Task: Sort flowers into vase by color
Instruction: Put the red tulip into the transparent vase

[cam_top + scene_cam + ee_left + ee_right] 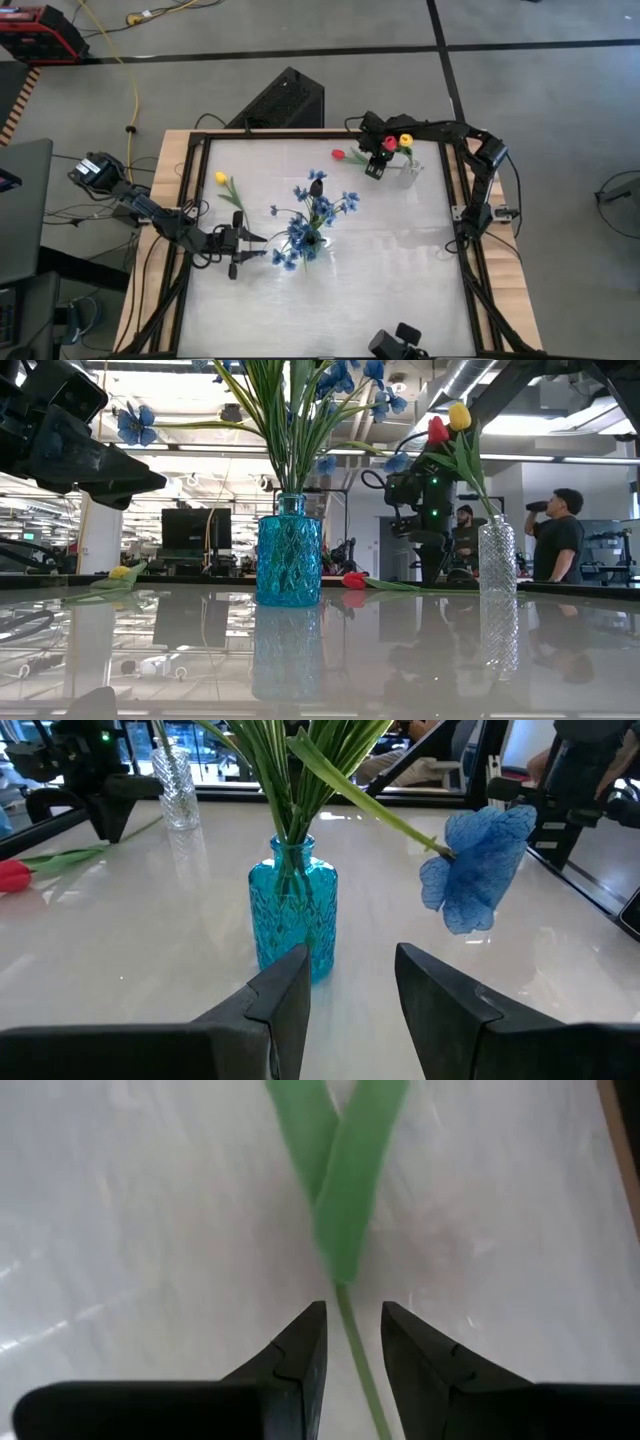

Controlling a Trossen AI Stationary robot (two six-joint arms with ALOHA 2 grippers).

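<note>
blue sprays [300, 400]: tops cut off by the low view's upper edge.
blue vase [311, 240]: hidden under its own blossoms in the high view.
stem [358, 1355]: runs between the right gripper [353, 1342] fingers and out the bottom edge; its bloom is out of that picture, colour cannot be told; leaves blurred.
right grip: touching or apart, cannot tell.
clear vase [176, 788]: flowers above it cut off in the left wrist view.
red tulip [12, 876]: head cut by the edge in the left wrist view.
yellow tulip [122, 572]: small in the low view.
</note>
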